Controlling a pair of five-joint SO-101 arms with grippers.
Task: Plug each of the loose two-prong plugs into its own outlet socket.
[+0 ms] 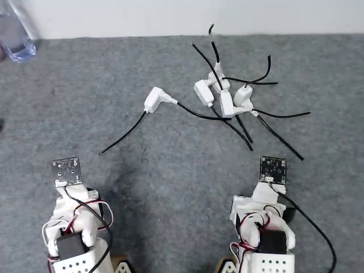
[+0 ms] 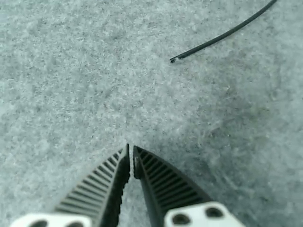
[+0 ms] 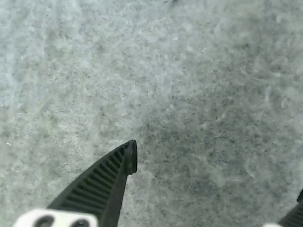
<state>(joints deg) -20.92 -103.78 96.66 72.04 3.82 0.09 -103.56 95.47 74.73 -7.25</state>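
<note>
Grey fibrous felt mat. The left gripper, ribbed black jaws together, angles down over it, with a thin black cord end ahead. The right gripper has its jaws wide apart. A white moulded plug cluster, tangled in black cords, lies well ahead of it; a single plug lies ahead between both.

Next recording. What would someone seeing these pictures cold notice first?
A tangle of white plastic plug pieces on black cords lies on the far side of the grey felt table, right of centre. A single white plug on a black cord lies apart from it, nearer the middle. At the near edge, the left gripper is shut and the right gripper open, both empty over bare felt.
</note>
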